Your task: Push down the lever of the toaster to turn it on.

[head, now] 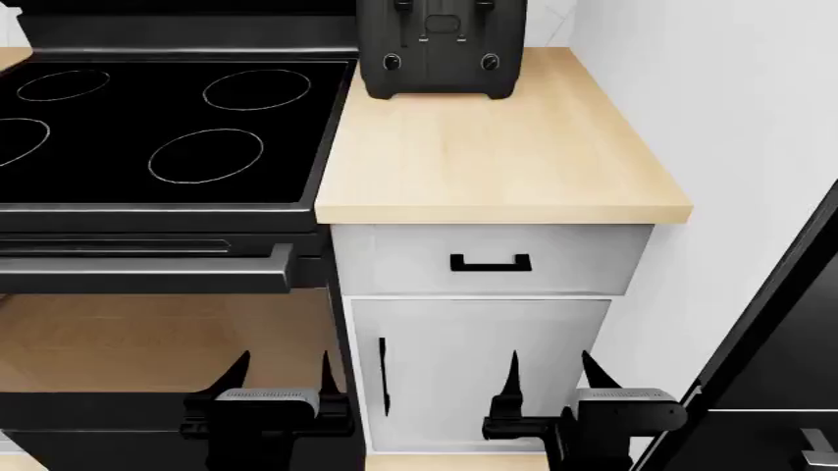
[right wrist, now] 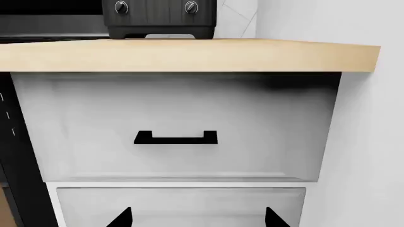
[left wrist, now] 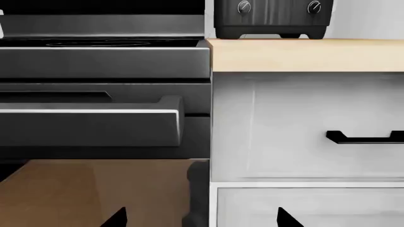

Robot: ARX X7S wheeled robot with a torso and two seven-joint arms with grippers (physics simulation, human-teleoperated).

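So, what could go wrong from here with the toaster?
1. Both grippers, left and right, hang low before the cabinet, so rising arms may strike the counter edge.
2. The toaster stands far back; its levers sit close together, so a finger may miss or shove it.

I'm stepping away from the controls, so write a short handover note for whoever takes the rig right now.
Left gripper: open, empty, low in front of the oven.
Right gripper: open, empty, low in front of the cabinet door.
Toaster: at the back of the counter, beside the stovetop, far from both grippers.
Done: nothing; toaster untouched.
Left: raise an arm to the toaster and push a lever down.
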